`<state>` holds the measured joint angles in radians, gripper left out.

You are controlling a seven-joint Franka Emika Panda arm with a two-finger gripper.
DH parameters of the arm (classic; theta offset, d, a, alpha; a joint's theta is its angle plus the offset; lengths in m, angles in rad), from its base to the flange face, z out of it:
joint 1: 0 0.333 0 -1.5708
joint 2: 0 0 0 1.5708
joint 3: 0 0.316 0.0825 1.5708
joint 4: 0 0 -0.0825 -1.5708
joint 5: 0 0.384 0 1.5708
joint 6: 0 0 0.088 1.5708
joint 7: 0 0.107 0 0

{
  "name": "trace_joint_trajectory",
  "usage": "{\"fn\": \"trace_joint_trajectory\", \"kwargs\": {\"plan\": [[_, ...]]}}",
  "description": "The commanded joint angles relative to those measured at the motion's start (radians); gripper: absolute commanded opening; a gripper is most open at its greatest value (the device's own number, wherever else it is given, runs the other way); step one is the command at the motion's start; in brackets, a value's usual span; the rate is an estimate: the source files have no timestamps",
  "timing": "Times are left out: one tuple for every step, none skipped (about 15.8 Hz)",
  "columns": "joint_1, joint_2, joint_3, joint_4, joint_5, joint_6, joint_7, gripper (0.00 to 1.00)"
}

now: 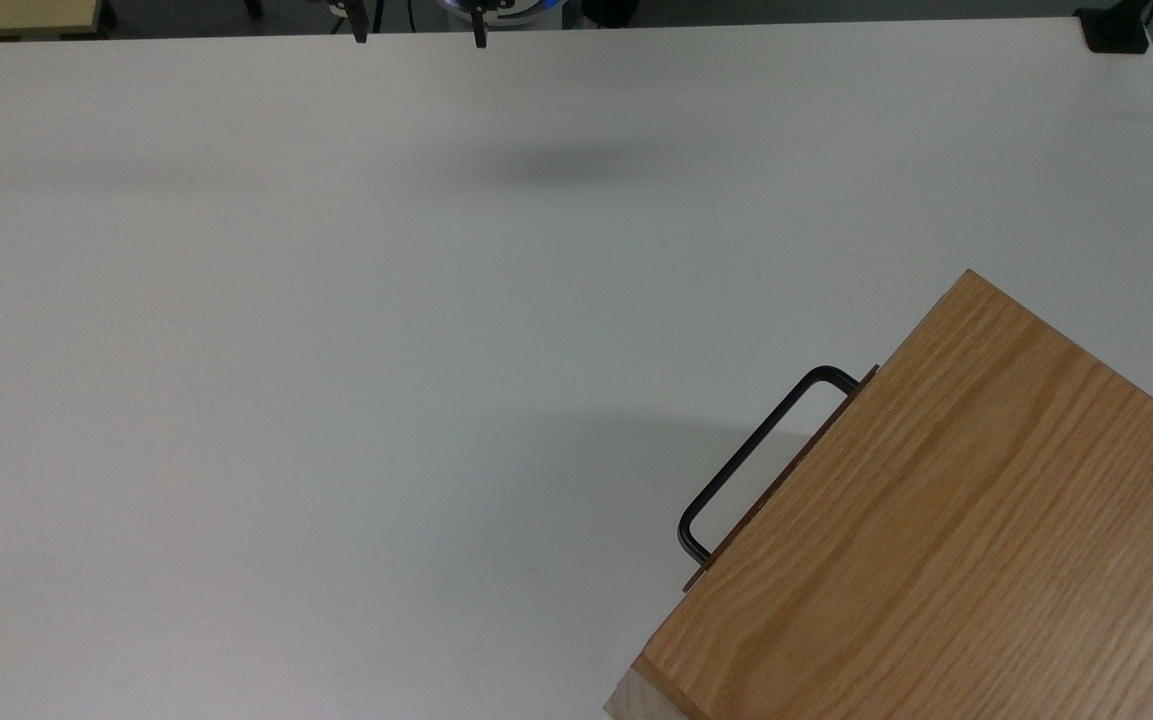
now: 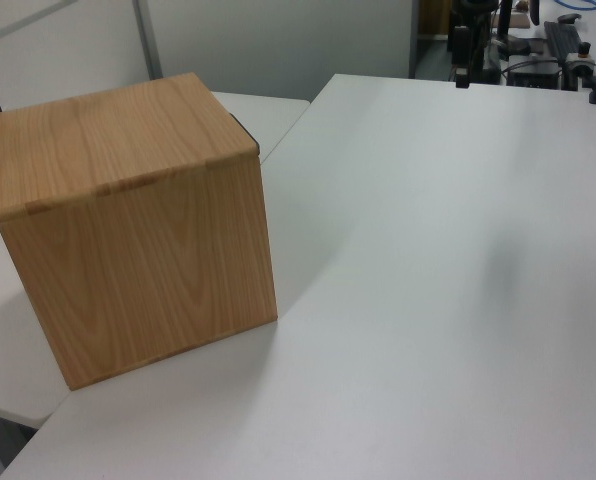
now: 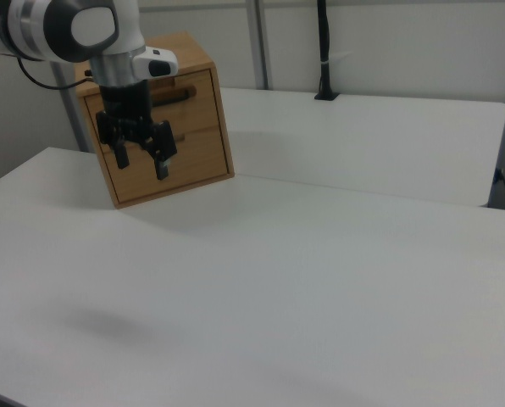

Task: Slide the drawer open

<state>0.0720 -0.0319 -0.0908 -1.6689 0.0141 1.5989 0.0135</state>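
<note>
I count two drawers, the upper one a flat oak front panel with a thin black U-shaped bar handle [image 1: 751, 452], sitting flush and closed in the upper part of one grained oak cabinet [image 1: 966, 520] at the lower right corner of the top view. That boxy cabinet stands on a smooth white table [image 1: 336, 350], which carries a soft shadow near its middle. My one gripper [image 3: 141, 159] hangs above the table well apart from the handle, its two black fingers [image 3: 162, 163] spread with nothing between them, below a glossy white and grey arm [image 3: 83, 30].
</note>
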Motion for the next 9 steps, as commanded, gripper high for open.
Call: {"fn": "trace_joint_trajectory", "kwargs": {"plan": [[0.017, -0.008, -0.007, -0.011, -0.042, 0.001, 0.028, 1.0], [0.017, -0.008, -0.009, -0.012, -0.043, -0.002, 0.028, 1.0], [0.017, -0.01, -0.009, -0.012, -0.045, -0.007, 0.029, 1.0], [0.015, -0.01, -0.01, -0.012, -0.045, -0.008, 0.029, 1.0], [0.015, -0.01, -0.01, -0.011, -0.045, -0.01, 0.029, 1.0], [0.015, -0.01, -0.015, -0.009, -0.045, -0.008, 0.029, 1.0], [0.015, -0.01, -0.017, -0.002, -0.045, -0.008, 0.029, 1.0], [0.015, -0.01, -0.018, -0.002, -0.045, -0.007, 0.029, 1.0], [0.015, -0.01, -0.018, 0.001, -0.045, -0.007, 0.029, 1.0]]}}
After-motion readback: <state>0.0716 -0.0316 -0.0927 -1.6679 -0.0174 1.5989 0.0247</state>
